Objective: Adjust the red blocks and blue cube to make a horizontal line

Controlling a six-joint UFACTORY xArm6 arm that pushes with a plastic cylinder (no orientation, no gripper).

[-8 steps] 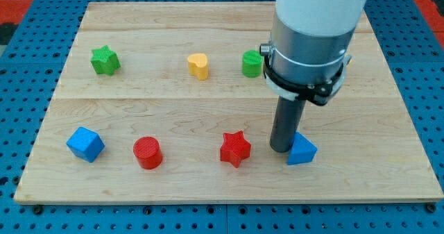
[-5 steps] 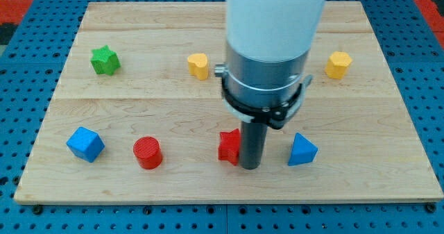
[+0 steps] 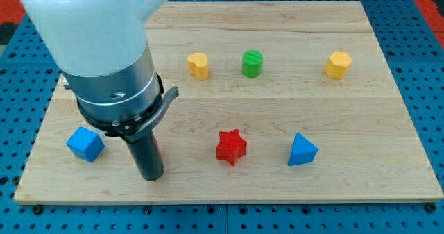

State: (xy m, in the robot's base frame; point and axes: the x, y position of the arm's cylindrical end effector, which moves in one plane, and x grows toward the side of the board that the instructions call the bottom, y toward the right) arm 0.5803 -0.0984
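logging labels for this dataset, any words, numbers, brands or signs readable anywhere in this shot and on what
None: no text, number, brand or sign is readable anywhere.
The wooden board is bare wood.
The blue cube, red star, blue triangular block, yellow blocks and green cylinder are unmarked.
My tip and arm housing show no lettering.

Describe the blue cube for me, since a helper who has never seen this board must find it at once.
Start at the wooden board and go to its corner at the view's bottom left. The blue cube sits there, just to the view's left of my tip. The only other blue piece, the blue triangular block, has a pointed top and lies far off toward the view's right, past the red star.
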